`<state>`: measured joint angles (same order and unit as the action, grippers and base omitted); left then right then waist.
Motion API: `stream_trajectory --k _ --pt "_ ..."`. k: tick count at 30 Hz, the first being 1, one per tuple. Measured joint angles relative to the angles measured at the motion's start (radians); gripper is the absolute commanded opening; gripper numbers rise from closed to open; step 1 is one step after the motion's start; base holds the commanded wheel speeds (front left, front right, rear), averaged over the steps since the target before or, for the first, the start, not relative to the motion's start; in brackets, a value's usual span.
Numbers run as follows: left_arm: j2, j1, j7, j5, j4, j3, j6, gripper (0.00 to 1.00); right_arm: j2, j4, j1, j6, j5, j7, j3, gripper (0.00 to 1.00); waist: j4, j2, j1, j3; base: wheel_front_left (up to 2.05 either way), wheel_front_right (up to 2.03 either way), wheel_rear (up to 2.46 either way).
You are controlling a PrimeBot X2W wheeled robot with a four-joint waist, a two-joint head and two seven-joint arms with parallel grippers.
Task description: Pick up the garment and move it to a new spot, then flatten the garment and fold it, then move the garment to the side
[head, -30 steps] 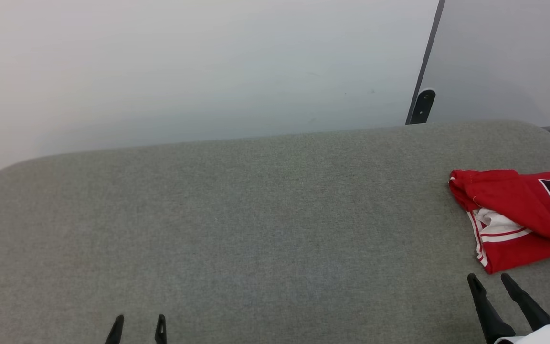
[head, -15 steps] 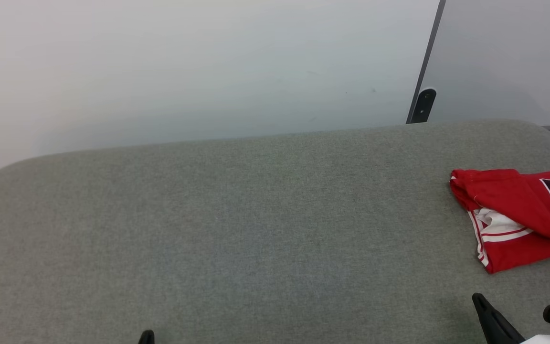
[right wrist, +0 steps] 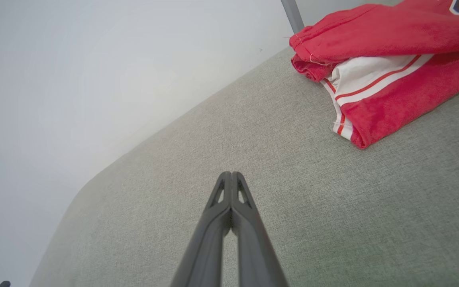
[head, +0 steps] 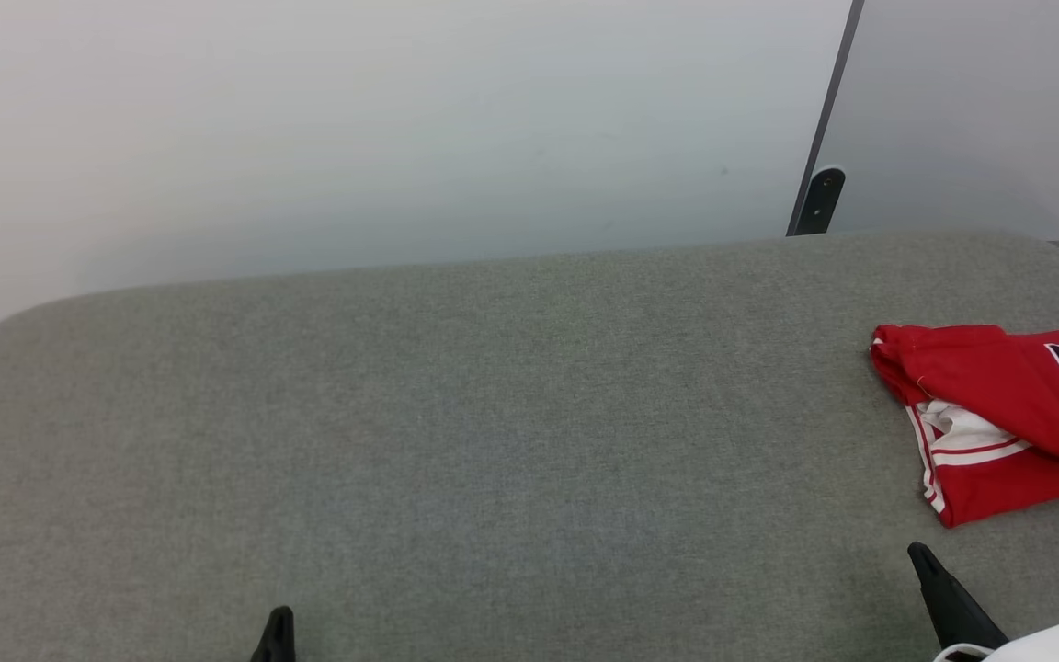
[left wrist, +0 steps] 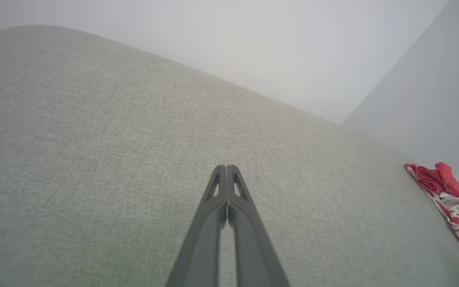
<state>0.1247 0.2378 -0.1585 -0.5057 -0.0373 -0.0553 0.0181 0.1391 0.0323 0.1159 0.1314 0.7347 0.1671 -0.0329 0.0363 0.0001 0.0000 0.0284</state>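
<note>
Grey cloth: it covers the whole bench (head: pixel 456 441), a padded top with rounded corners, standing against a pale wall (head: pixel 382 119).
Shirt: the red shirt (head: pixel 998 414) lies folded in a loose pile at the far right side of the bench, partly cut by the edge of the head view; a white sleeve end with a red stripe shows under the top layer.
Right claw: the right claw (right wrist: pixel 231 175) has its two fingers pressed together, with nothing between them, and hangs over bare bench.
Left claw: the left claw (left wrist: pixel 226 168) is also closed and empty, over the left part of the bench.
Direction: from the right claw the shirt lies ahead and a little to the right, near but not touching; from the left claw it is well apart, far to the right.
Long axis: the pile seems to run mostly left to right across the bench.
Nearer arm: the right one, clearly.
Judgement: the task looks finished, with the shirt already folded and at the side.
</note>
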Motion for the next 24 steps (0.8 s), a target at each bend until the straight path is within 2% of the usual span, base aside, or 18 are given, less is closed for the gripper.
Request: stream_trajectory --k 24 --pt "-0.004 -0.106 0.067 -0.373 -0.066 0.029 -0.046 0.0 -0.029 0.067 -0.069 0.0 0.273 -0.017 -0.027 0.0 -0.008 0.0 0.0 -0.007 0.0 0.0 0.0"
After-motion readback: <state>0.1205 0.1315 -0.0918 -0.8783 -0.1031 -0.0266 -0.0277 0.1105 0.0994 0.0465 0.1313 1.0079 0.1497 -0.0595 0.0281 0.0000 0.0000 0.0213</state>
